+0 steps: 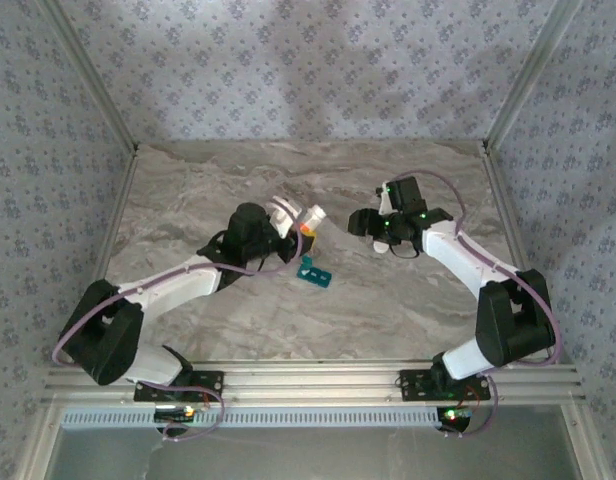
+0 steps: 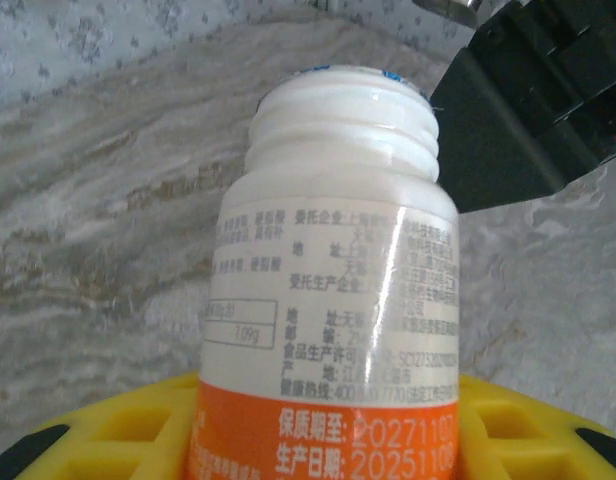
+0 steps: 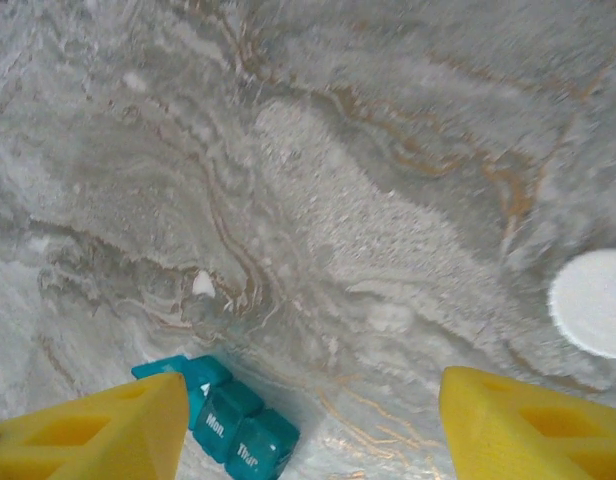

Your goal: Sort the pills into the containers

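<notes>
Left pincer (image 2: 328, 440) clenched on uncapped white bottle (image 2: 338, 280); right pincer (image 3: 313, 390) released above table (image 3: 338, 200), teal containers (image 3: 233, 425) beside its finger, lid lettering legible in right wrist view.

Left arm (image 1: 178, 285) reaches forward and inward from its base. The left gripper (image 1: 291, 222) is clamped on a white bottle (image 2: 338, 290), with a yellow finger (image 2: 118, 430) on each side of it. Right arm (image 1: 478, 270) bends inward at the elbow. The right gripper (image 3: 308, 430) points down at the table, jaws parted with nothing between them.
</notes>
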Controlling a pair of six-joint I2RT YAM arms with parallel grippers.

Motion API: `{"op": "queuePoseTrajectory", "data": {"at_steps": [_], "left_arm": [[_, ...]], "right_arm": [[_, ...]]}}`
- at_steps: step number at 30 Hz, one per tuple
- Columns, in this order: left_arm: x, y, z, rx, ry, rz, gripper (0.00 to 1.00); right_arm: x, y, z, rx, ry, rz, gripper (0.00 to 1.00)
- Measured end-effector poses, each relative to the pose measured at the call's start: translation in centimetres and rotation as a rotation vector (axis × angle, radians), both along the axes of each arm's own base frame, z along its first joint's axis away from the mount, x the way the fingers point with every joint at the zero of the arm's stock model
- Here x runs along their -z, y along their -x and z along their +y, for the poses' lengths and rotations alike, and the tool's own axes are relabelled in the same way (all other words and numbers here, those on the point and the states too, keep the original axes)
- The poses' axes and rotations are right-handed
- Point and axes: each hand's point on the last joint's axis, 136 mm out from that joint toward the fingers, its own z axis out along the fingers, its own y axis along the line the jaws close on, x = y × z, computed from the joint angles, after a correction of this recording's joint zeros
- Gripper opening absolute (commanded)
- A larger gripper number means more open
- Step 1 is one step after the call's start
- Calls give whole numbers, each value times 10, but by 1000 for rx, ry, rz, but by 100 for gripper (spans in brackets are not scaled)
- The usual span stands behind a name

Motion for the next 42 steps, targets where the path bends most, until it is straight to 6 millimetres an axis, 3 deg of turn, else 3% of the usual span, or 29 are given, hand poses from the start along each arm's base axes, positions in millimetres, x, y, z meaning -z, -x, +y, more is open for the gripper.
{"op": "queuePoseTrajectory", "data": {"at_steps": [4, 9, 20, 29, 42], "left_arm": [[-23, -15, -8, 15, 62, -60, 0], [-43, -31, -11, 30, 148, -131, 0], [-81, -46, -13, 75, 343, -186, 0], [-115, -49, -19, 128, 465, -205, 0], [-121, -48, -25, 166, 506, -171, 0]], "right_arm": [[-1, -12, -17, 46, 27, 7, 69], [14, -22, -33, 81, 81, 57, 69], [43, -45, -50, 85, 254, 151, 71], [87, -33, -63, 49, 383, 289, 70], [112, -28, -56, -19, 422, 333, 64]]}}
